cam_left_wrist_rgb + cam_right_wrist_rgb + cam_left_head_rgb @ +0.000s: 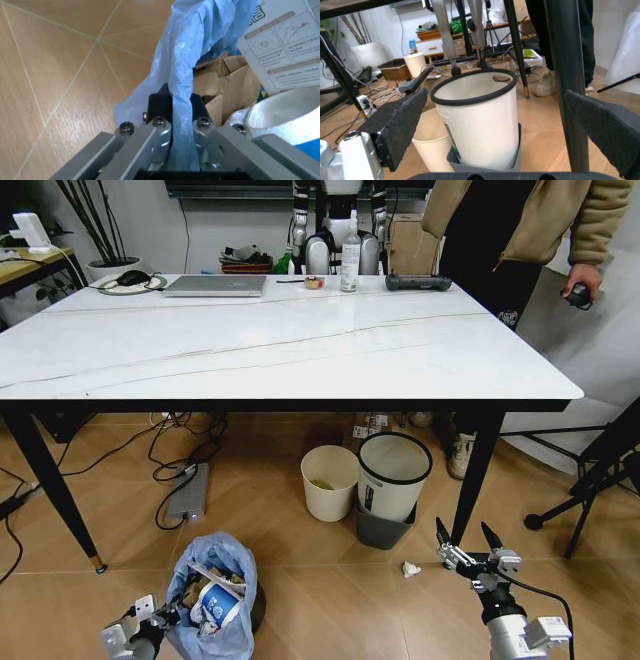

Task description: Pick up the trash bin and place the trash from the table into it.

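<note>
Low on the floor at the robot's left, the left gripper [160, 612] is clamped shut on the blue bag rim of the trash bin [212, 595], which stands on the wooden floor holding cardboard [227, 88], a printed box and a blue paper cup [218, 604]. At the right, the right gripper [467, 540] hangs above the floor with its fingers spread wide, holding nothing. A crumpled tissue [410, 569] lies just beside it. Farther off, two pale bins stand under the desk [300, 350].
</note>
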